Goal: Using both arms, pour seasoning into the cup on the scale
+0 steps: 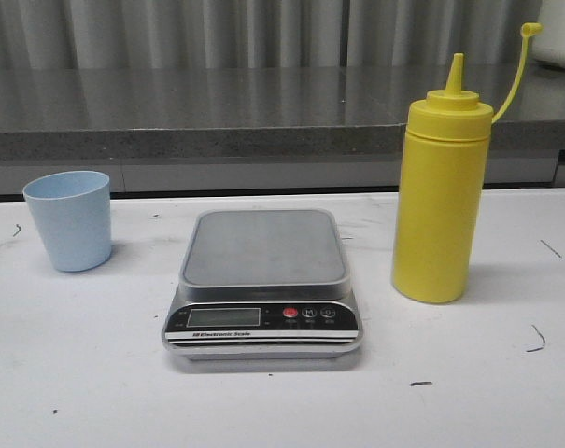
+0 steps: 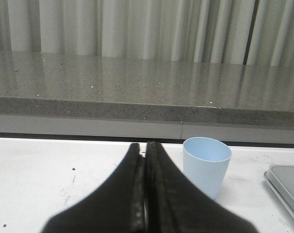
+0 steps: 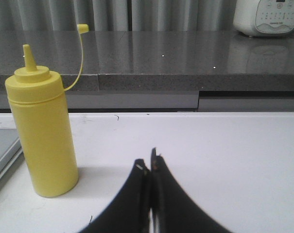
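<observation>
With both tools pinched closed & empty, left tool (image 2: pixel 146 194), right tool (image 3: pixel 150 194), I'd grip the tall yellow plastic squeeze bottle (image 1: pixel 441 196) mid-body on the worktop (image 1: pixel 77 373); soft walls, likely squirts. Light pale blue cup (image 1: pixel 69 220) stands left of silver scale (image 1: pixel 263 280).

Three things stand on my white bench (image 1: pixel 282 411), well apart. The scale (image 1: pixel 263 280) sits in the middle with its platform bare. The cup (image 1: pixel 69 220) stands upright to its left, with open bench between them. The bottle (image 1: pixel 441 201) stands tall to the scale's right, its cap strap arching up beyond it. A grey ledge (image 1: pixel 217 117) runs along the far side behind everything. My left claw (image 2: pixel 146 184), fingers pressed together, sits near the cup; my right claw (image 3: pixel 149 194), also closed, has bare bench ahead, the bottle off to one side.
</observation>
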Robot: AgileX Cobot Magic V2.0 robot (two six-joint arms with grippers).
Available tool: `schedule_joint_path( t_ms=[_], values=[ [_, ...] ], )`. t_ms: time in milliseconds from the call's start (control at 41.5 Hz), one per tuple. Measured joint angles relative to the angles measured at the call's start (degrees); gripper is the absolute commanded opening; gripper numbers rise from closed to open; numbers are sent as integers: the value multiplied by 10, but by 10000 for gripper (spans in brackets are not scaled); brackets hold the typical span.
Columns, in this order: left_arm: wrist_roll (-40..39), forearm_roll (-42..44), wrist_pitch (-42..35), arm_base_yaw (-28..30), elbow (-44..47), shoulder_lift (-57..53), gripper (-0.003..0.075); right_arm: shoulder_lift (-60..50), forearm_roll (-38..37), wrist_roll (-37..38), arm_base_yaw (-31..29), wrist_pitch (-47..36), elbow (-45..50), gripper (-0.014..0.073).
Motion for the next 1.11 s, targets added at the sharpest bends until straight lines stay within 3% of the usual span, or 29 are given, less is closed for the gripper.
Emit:
schedule_joint_path(
  t_ms=[748,917,1109],
  values=[
    [0,0,0,0,0,0,-20,0,0,0,0,0,0,-68],
    [0,0,-32,0,0,0,-20,0,0,0,0,-10,0,-68],
    [0,0,-28,0,-33,0,-20,0,-15,0,0,54,-71,-68]
  ],
)
